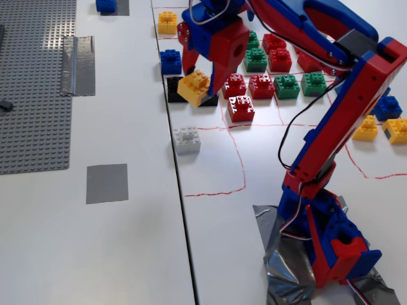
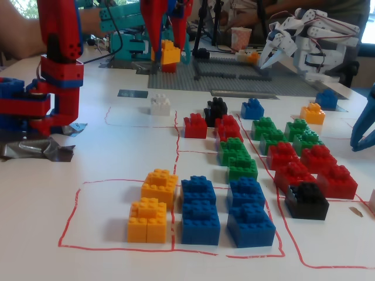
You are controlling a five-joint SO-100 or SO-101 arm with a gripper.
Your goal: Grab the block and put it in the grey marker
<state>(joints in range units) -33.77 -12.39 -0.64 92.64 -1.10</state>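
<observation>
The yellow-orange block (image 1: pixel 194 86) hangs tilted between my gripper's (image 1: pixel 202 81) fingers, lifted just above a black brick (image 1: pixel 175 91) at the table seam. My gripper is shut on it. In the other fixed view the block (image 2: pixel 170 54) hangs in the gripper (image 2: pixel 166 57) above the table, in front of the baseplate. The grey marker (image 1: pixel 107 183), a flat smooth square, lies bare on the left table, to the lower left of the gripper. It also shows as a thin patch (image 2: pixel 132 93) left of the white brick.
A white brick (image 1: pixel 187 140) sits between gripper and marker side. Red (image 1: pixel 240 108), green (image 1: pixel 286 85) and blue (image 1: pixel 170 61) bricks lie around the gripper. The studded baseplate (image 1: pixel 32 82) and a wrinkled tape strip (image 1: pixel 77 63) lie at left. A white robot arm (image 2: pixel 304 41) stands beyond.
</observation>
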